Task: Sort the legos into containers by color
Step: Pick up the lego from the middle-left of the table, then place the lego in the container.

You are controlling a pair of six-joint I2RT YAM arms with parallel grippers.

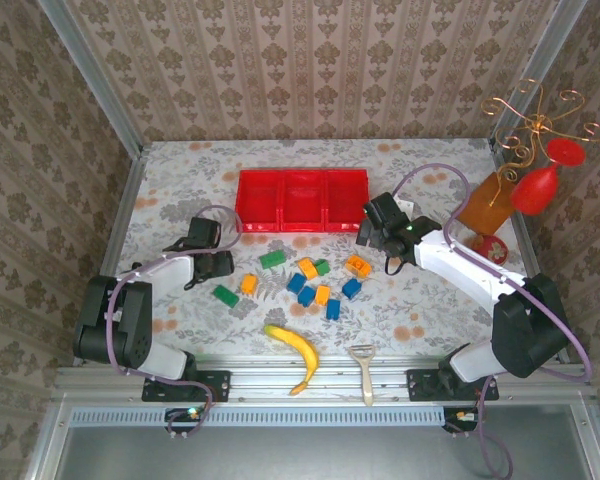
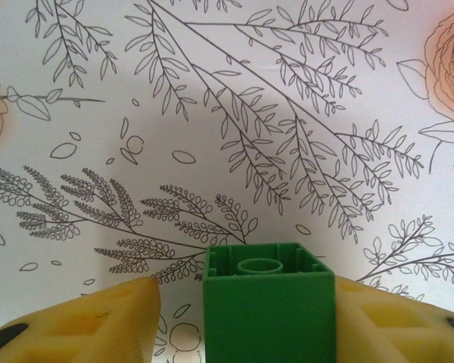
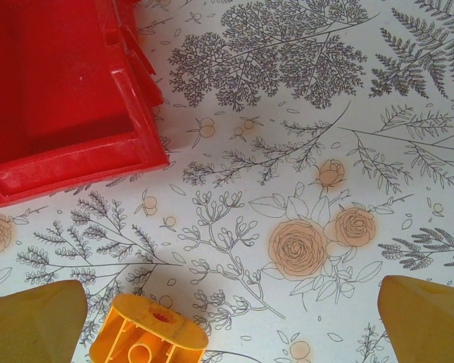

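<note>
Green plastic brick (image 2: 268, 318) stands between the left end effector's (image 2: 246, 299) pads (image 2: 98, 321), one touching, one just apart: the grasp wants finishing, then a carry to the red three-compartment tray (image 1: 302, 226); the right end effector (image 3: 231, 291) gapes above an orange brick (image 3: 147, 333)

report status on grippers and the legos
Left gripper straddling green brick, gap on one side. Right gripper open over orange brick, beside red tray. Nothing in the way.
</note>
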